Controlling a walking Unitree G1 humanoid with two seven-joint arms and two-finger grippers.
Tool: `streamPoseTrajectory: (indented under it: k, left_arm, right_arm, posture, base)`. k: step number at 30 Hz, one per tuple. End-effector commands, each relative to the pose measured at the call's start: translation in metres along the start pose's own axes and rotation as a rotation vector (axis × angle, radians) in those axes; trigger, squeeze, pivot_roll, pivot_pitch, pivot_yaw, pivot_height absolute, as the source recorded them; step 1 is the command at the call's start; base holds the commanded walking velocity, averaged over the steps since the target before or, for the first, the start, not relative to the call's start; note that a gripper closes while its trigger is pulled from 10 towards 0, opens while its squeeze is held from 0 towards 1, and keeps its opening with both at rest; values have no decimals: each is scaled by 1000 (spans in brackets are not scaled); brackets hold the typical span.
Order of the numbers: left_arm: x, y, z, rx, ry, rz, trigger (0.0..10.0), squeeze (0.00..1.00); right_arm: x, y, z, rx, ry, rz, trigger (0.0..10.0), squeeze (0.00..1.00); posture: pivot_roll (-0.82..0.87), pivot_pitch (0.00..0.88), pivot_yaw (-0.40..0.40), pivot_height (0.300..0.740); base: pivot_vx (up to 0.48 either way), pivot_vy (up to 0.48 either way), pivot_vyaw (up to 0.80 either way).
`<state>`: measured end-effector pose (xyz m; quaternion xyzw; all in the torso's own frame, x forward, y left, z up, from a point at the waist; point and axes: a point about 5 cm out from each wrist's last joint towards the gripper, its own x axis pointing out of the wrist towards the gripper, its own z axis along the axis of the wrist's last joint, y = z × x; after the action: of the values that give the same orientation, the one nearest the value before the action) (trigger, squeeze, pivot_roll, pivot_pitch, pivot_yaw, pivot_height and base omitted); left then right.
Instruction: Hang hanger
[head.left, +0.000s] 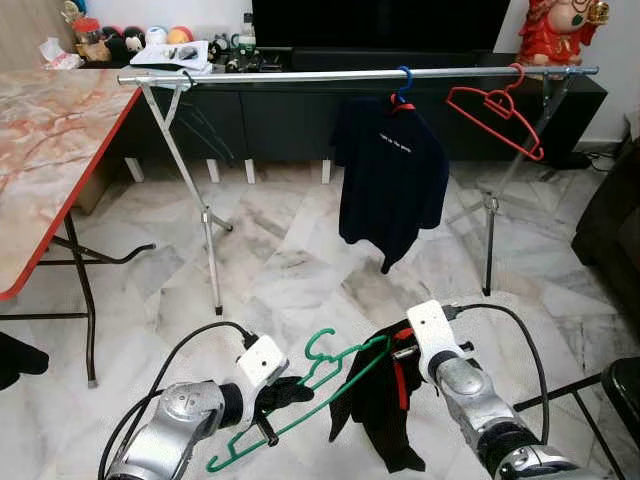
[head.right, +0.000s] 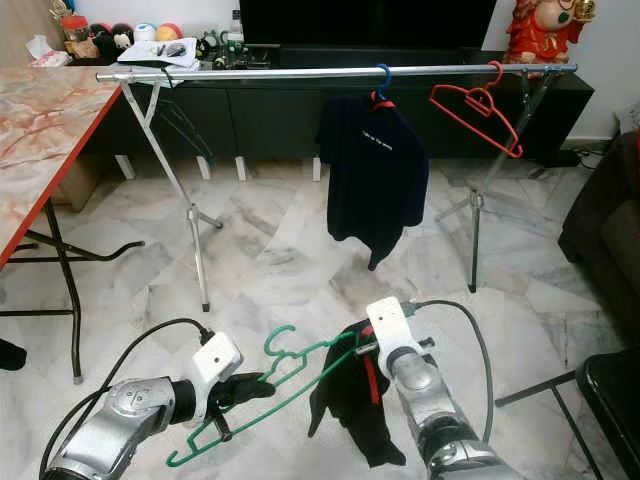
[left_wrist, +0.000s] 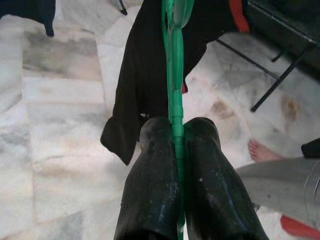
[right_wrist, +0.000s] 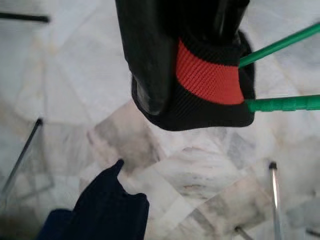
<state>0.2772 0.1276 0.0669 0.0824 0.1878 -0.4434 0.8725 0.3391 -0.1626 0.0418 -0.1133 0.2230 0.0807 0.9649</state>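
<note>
Left gripper (head.left: 280, 395) pinches the green hanger (head.left: 300, 405), right gripper (head.left: 400, 352) clamps the black garment (head.left: 385, 410) at 3 o'clock; dressing step, next lift to rail (head.left: 350, 75) at 12.

Bright, even indoor light; soft shadows under table (head.left: 40, 140); wrist views slightly blurred (close range).

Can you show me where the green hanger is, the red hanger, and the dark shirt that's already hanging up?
green hanger (head.left: 322, 352): left eye view, on its hook.
red hanger (head.left: 497, 112): left eye view, on its upper bar.
hanging dark shirt (head.left: 392, 170): left eye view, on its chest.
</note>
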Motion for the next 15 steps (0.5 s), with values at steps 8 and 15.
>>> streamPoseTrajectory:
  k: [8, 15]
  left_arm:
    - [2, -5, 2, -33, -29, -31, 10000, 0]
    - [0, -9, 0, -46, -23, -78, 10000, 0]
  right_arm:
    - [1, 3, 14, 207, -62, 62, 10000, 0]
    - [1, 5, 25, 132, -101, 150, 10000, 0]
  posture:
    - [31, 119, -21, 740]
    - [28, 117, -25, 740]
  base:
    - [0, 0, 0]
    - [0, 0, 0]
